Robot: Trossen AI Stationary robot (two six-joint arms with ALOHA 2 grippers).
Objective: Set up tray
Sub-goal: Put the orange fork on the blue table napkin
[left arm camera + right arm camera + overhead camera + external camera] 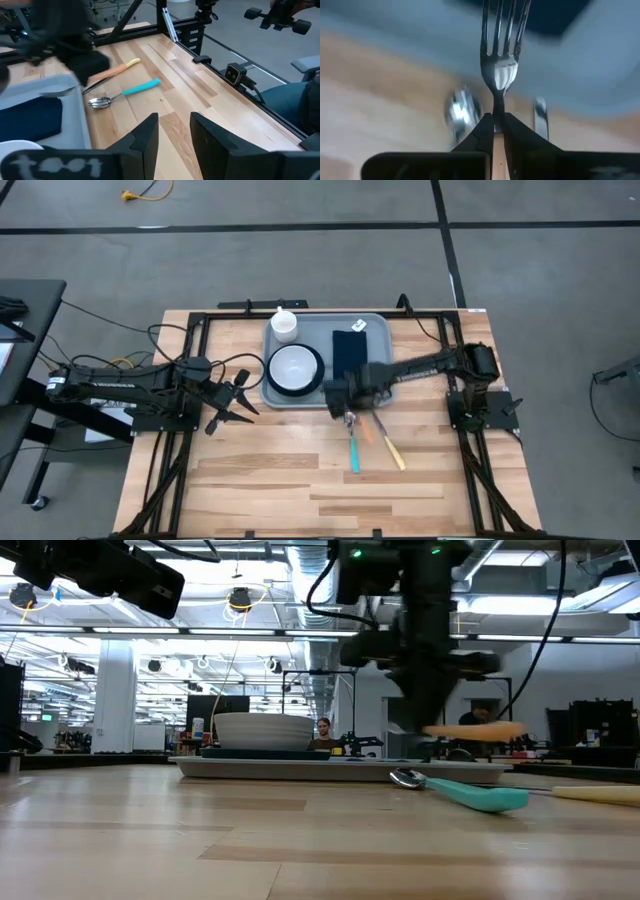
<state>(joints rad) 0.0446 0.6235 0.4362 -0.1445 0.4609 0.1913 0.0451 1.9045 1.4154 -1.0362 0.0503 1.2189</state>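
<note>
My right claw (494, 125) is clamped on the thin neck of a fork (502, 55), just below the tines, and in the low view the orange handle hangs level, clear of the table (300, 480). That narrow pinch worries me: the long handle could swing or twist in my fingers, and the fork might slip out or land crooked if I move briskly. The tray (385, 340), light blue-grey, sits against the table's far edge near the middle, and I hover at its near rim, so the raised lip is what I could clip with the tines on the way in. Inside it, the white bowl on the dark plate (294, 368) takes one end, a white cup (284, 324) stands by the far rim, and the navy napkin (350, 350) lies beside the plate, leaving little bare floor. Directly below me, on the bare wood, rest the teal-handled spoon (462, 790) and a cream-handled knife (390, 448), close enough that a low pass could knock them. My left claw (238, 397) waits with its fingers apart beside the tray's left end.
</note>
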